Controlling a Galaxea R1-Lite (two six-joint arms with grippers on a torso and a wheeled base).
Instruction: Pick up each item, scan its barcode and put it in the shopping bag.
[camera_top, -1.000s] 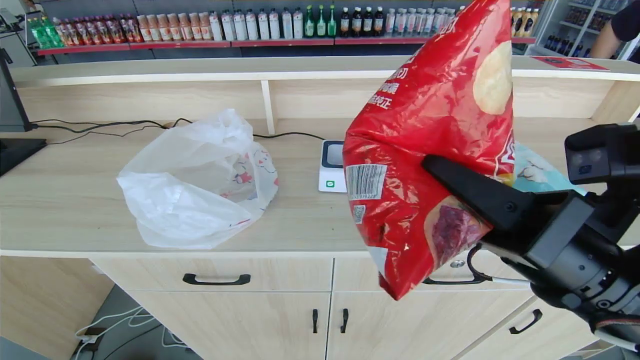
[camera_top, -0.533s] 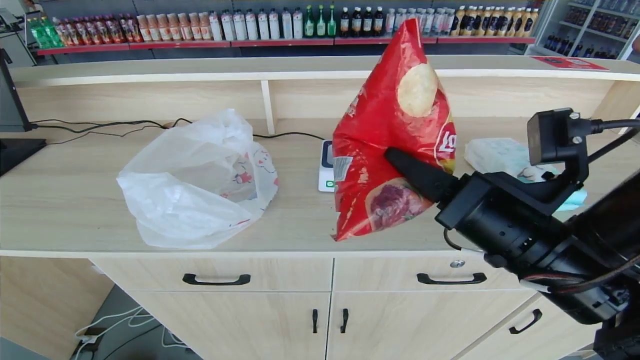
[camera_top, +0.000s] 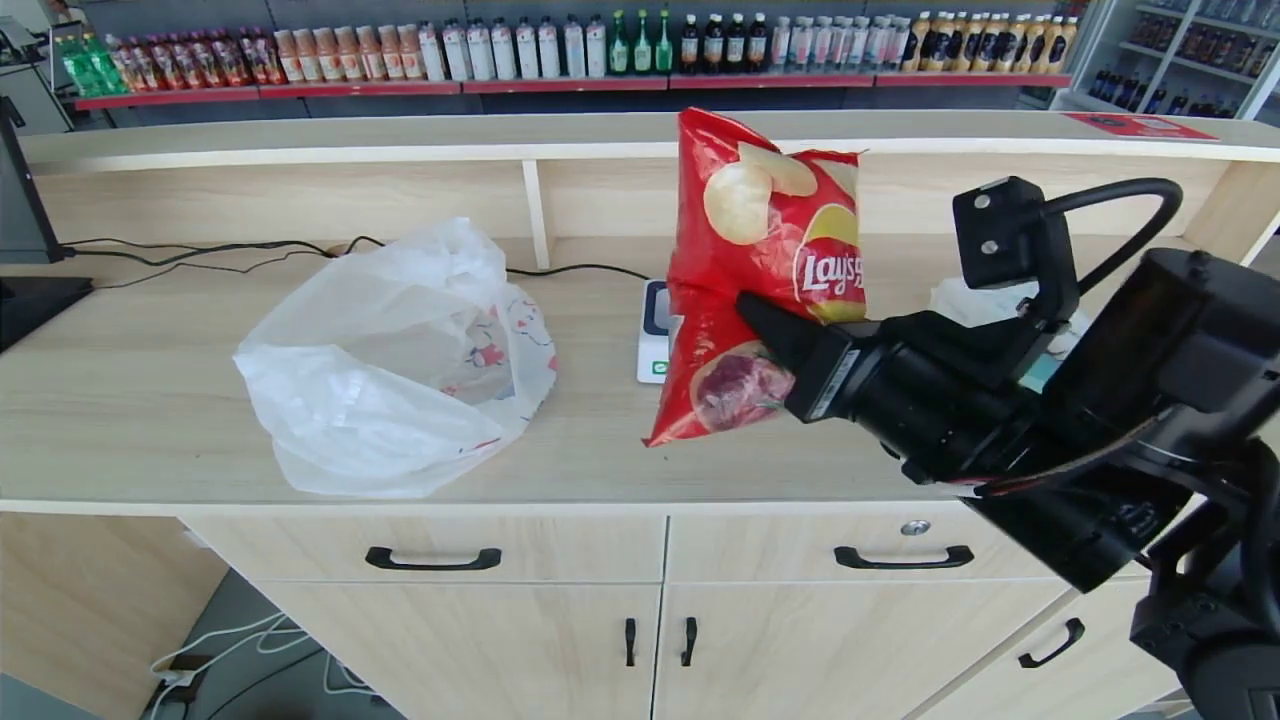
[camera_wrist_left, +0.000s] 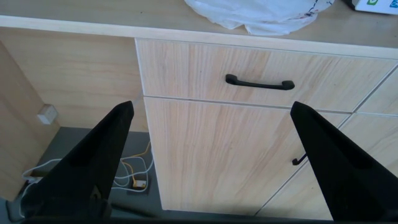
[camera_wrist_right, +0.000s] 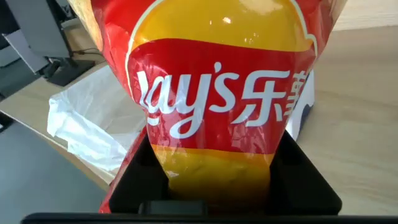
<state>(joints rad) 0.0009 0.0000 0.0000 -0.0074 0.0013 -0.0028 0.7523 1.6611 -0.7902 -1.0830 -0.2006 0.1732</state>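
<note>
Right pincer: clamped on upright chip bag over counter | scanner: just behind held bag | shopping bag: well to its left | left pincer: spread wide, empty.

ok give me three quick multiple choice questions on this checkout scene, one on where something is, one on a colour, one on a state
1. Where is the chip bag?
A. inside the shopping bag
B. held up close by the scanner
C. on the floor

2. What colour is the shopping bag?
A. black
B. green
C. whitish and see-through

3. How is the left gripper?
A. open and empty
B. shut on a bottle
C. shut on the chip bag

Answers:
1 B: the right gripper holds the chip bag upright right beside the scanner.
2 C: its film is pale and you can see through it.
3 A: its fingers stand wide apart with nothing between them.
</note>
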